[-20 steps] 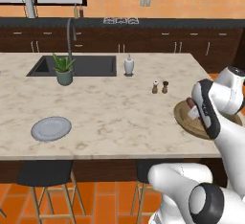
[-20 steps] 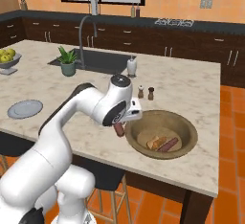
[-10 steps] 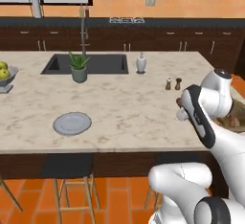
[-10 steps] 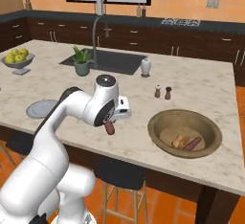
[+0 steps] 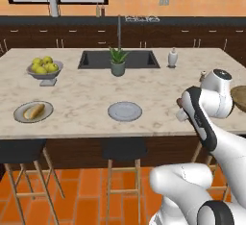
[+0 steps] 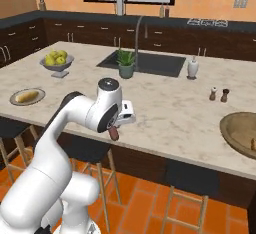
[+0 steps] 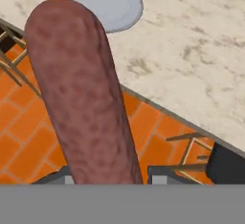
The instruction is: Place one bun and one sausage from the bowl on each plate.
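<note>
You're carrying sausage (image 7: 81,94) in gripper (image 6: 116,129), jaws pinching one end, rest dangling off counter edge. Light, firm, slick; gripping nearer middle is looking safer. Empty plate (image 5: 124,111) waiting nearby.

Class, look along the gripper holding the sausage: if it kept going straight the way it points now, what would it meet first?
Probably the orange tiled floor beside the counter edge; the sausage hides the exact line, so depth is uncertain.

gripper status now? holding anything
gripper: closed on the sausage, which sticks out from between its fingertips, over the counter's front edge near the empty grey plate.
</note>
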